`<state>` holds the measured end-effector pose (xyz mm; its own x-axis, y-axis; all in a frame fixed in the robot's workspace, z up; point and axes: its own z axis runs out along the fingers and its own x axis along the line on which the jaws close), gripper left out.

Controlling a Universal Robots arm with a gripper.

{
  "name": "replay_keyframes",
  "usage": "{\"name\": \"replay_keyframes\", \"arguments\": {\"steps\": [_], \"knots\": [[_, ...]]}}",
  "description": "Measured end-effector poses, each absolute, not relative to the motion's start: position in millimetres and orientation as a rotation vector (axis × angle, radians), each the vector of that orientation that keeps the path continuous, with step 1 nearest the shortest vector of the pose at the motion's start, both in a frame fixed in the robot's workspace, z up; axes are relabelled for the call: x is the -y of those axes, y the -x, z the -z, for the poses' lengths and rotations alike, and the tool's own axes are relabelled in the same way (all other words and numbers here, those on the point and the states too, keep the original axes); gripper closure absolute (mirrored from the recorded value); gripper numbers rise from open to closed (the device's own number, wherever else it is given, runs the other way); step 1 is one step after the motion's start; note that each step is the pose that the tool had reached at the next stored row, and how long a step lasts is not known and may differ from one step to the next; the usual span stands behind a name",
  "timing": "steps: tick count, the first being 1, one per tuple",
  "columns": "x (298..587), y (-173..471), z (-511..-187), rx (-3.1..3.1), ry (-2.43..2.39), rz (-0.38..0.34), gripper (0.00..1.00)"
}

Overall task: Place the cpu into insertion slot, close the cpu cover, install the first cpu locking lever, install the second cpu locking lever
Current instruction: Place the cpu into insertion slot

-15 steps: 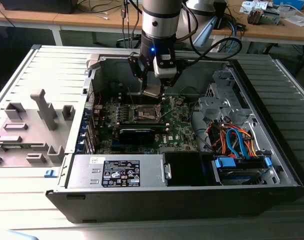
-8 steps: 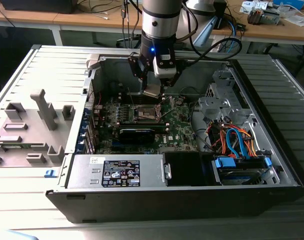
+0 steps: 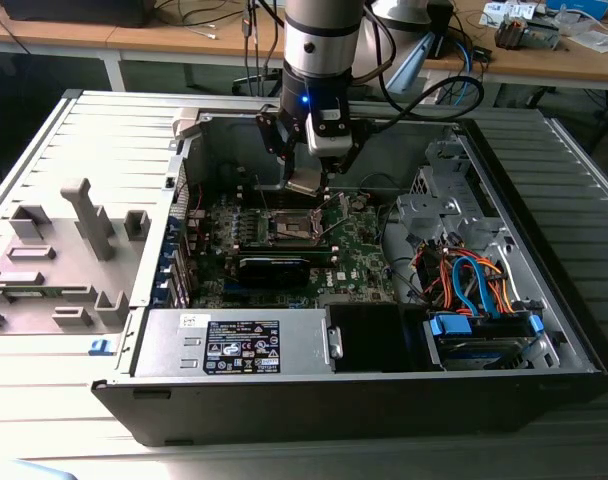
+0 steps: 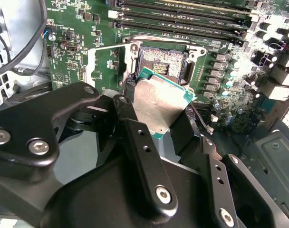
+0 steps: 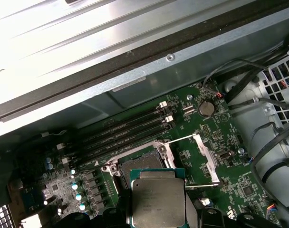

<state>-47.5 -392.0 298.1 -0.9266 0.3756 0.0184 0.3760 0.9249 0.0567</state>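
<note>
My gripper (image 3: pixel 308 178) is shut on the cpu (image 3: pixel 306 185), a flat square chip with a silver top and a green edge. It hangs a little above the motherboard, tilted. In both wrist views the cpu (image 4: pixel 158 102) (image 5: pixel 158 202) sits between the black fingers (image 4: pixel 131 124), just short of the insertion slot (image 4: pixel 166 66) (image 5: pixel 140 165). The slot (image 3: pixel 292 228) lies open with its dark centre showing. The cpu cover (image 4: pixel 105 62) (image 5: pixel 205 157) is swung open beside the slot, and a thin lever wire (image 5: pixel 185 138) stands up next to it.
The open computer case (image 3: pixel 544 330) lies flat on a ribbed grey surface. A long black card (image 3: pixel 274 268) sits close to the slot, memory slots (image 4: pixel 182 14) beyond it. The power supply (image 3: pixel 234 345) and a drive cage with cables (image 3: pixel 474 290) fill the front. Grey fixtures (image 3: pixel 79 230) stand at the exterior view's left.
</note>
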Motion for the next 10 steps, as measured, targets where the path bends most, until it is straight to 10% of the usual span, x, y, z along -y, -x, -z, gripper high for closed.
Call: {"name": "replay_keyframes", "arguments": {"steps": [10], "knots": [[392.0, 47.5, -297.9, 3.072, 0.615, 0.093, 0.45]]}}
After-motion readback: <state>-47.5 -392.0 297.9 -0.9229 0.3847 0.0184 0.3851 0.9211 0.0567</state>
